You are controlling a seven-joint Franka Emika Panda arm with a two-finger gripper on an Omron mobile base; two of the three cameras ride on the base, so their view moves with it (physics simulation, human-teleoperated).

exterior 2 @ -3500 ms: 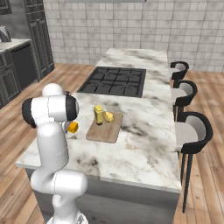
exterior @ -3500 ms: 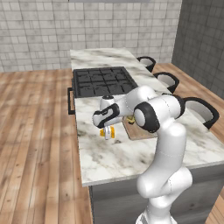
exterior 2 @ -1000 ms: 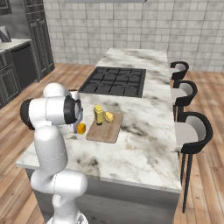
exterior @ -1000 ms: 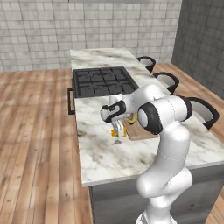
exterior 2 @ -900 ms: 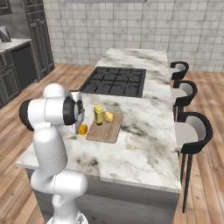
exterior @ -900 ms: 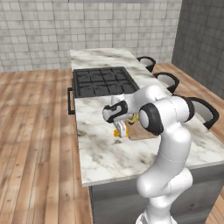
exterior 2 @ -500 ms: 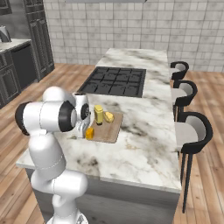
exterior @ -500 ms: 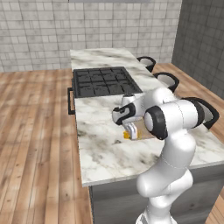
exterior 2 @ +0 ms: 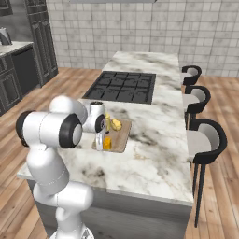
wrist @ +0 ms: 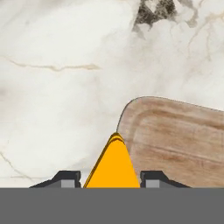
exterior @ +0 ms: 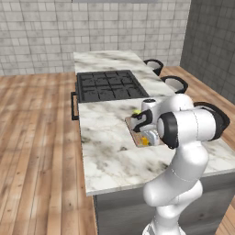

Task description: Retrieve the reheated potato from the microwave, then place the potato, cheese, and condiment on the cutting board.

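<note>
My gripper [wrist: 109, 180] is shut on the cheese [wrist: 114, 164], an orange wedge that rises between the two dark fingertips [wrist: 65, 178]. It hangs over the rounded near corner of the cutting board [wrist: 175, 140], partly above bare marble. In the right base view the gripper [exterior 2: 100, 141] holds the cheese [exterior 2: 107, 143] at the near left corner of the cutting board [exterior 2: 122, 136]. Farther back on the board stand the yellow condiment [exterior 2: 108, 120] and, beside it, the pale potato [exterior 2: 116, 124]. In the left base view the cheese [exterior: 145, 141] shows under my hand. The microwave is out of view.
The marble island counter [exterior 2: 154, 154] carries a black cooktop [exterior 2: 122, 86] behind the board. Three dark stools [exterior 2: 205, 140] line its right side. Dark cabinets [exterior 2: 18, 65] stand at the far left across the wooden floor.
The arm has carried the cheese from over the marble just left of the board across to the board's near corner and lower. The bottle and the potato on the board have not moved.
</note>
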